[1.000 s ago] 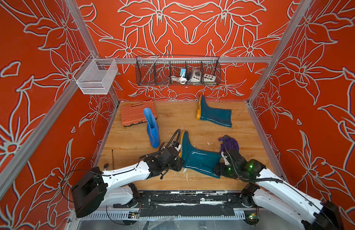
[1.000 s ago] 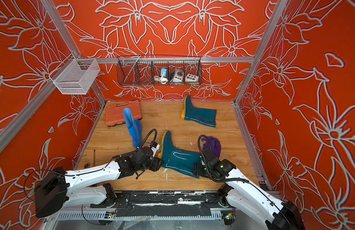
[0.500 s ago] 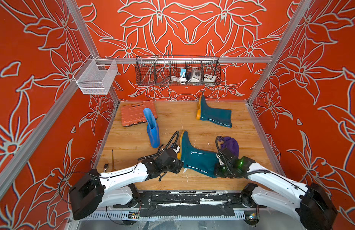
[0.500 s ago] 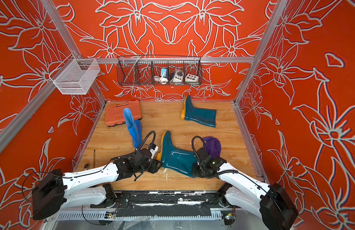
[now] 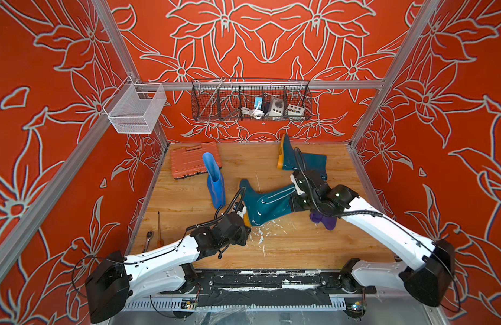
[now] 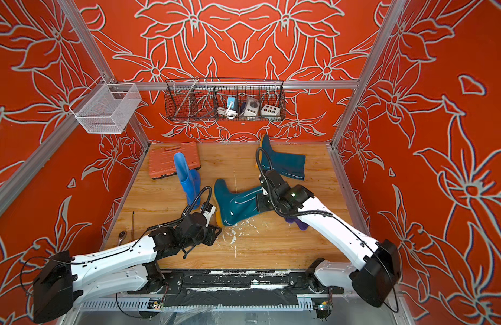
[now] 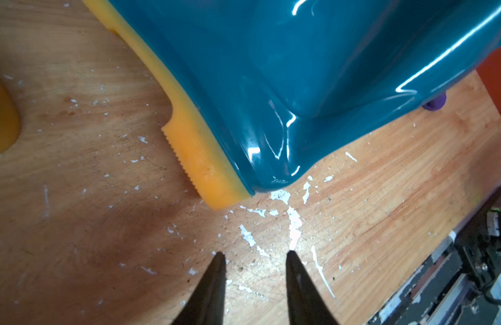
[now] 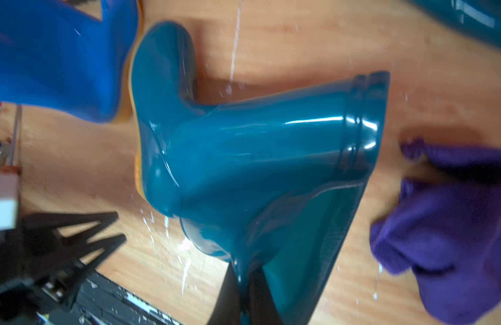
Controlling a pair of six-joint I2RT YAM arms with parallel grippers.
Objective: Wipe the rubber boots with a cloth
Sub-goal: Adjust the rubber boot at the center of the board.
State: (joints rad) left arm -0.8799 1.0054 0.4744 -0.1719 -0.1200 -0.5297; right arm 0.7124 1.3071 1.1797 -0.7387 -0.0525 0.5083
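1. Near teal boot [image 5: 266, 204]: you find it mid-table, on its side. Its orange heel sits on the wood and the shaft tilts up toward your right arm.
2. Right pincer [image 8: 243, 284]: clamped tight on the rim of that boot's shaft opening, as the right wrist view shows.
3. Cloth [image 5: 324, 221]: a purple bunch on the table [image 5: 300, 247], just beside the shaft opening and partly under your right arm. Neither pincer touches it.
4. Left pincer [image 7: 255, 253]: narrow gap between the fingers, holding nothing. It sits low over the wood near the boot's heel, clear of it.
5. Blue boot [image 5: 215, 183]: upright, just left of the near boot's toe.
6. Far teal boot [image 5: 302, 161]: on its side by the back wall, well apart from both pincers.
7. Tool case [image 5: 187, 163]: orange, flat, back left corner, behind the blue boot.
8. Screwdriver [image 5: 158, 228] and wrench [image 5: 148, 239]: at the left edge of the table, beside your left arm.
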